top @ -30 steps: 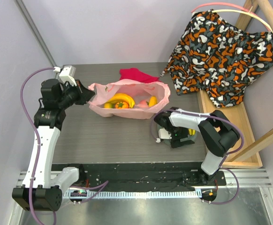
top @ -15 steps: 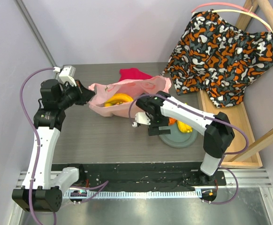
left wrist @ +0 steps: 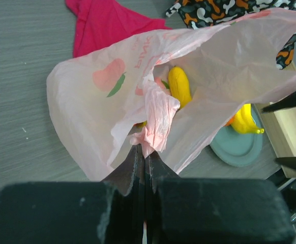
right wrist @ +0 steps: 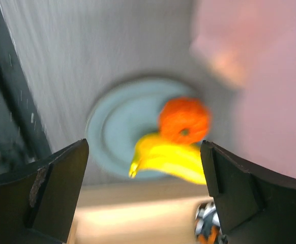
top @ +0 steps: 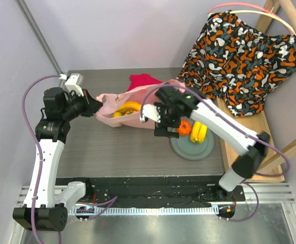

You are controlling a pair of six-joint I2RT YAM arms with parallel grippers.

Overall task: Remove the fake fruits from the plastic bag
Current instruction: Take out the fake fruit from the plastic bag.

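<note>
On plate (top: 191,147): orange fruit (top: 184,127) and banana (top: 198,132) lie uncovered.
Right gripper (top: 155,122): jaws wide, empty, shifted from plate up to plastic bag (top: 132,118).
Left gripper (left wrist: 144,155): jaws still pinch bag edge, left of plate.

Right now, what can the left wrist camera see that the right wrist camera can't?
Only the left wrist camera: the left gripper shut on the bunched edge of the plastic bag, a banana inside the bag, and the red cloth.
Only the right wrist camera: the right gripper up close, wide open and empty, and the round orange fruit in full.
Both: the pink bag, the grey-green plate, and the yellow bananas lying on it.
</note>
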